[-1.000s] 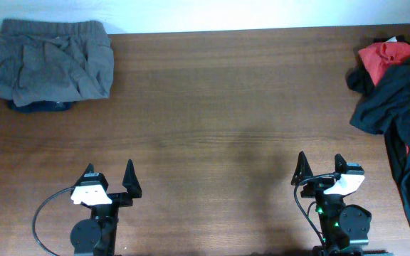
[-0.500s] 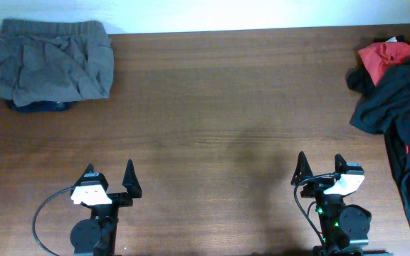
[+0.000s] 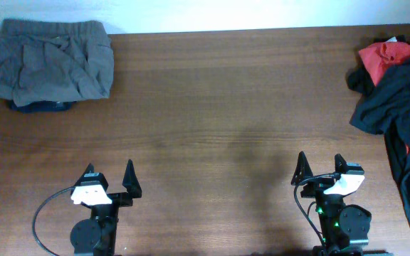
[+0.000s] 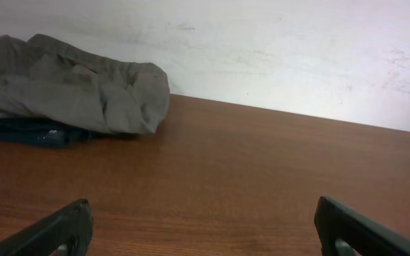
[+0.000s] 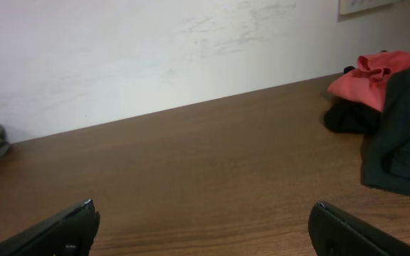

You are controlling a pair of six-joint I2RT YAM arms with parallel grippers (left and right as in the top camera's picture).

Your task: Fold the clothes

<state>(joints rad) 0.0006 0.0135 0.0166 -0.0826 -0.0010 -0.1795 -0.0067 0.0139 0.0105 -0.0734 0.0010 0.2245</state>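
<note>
A crumpled black T-shirt (image 3: pixel 403 107) lies heaped at the table's right edge, with a red T-shirt (image 3: pixel 384 54) bunched at its far end; both also show at the right of the right wrist view, the black T-shirt (image 5: pixel 404 135) and the red T-shirt (image 5: pixel 376 77). A folded grey elastic-waist garment (image 3: pixel 45 62) sits at the far left corner on something dark blue, and in the left wrist view the grey garment (image 4: pixel 70 85) is at the upper left. My left gripper (image 3: pixel 109 173) and right gripper (image 3: pixel 320 163) rest open near the front edge, far from all clothes, nothing between their fingers.
The brown wooden table (image 3: pixel 219 107) runs back to a white wall (image 5: pixel 155 50). A dark blue cloth (image 3: pixel 41 106) peeks out under the grey garment. A black cable (image 3: pixel 45 213) loops beside the left arm's base.
</note>
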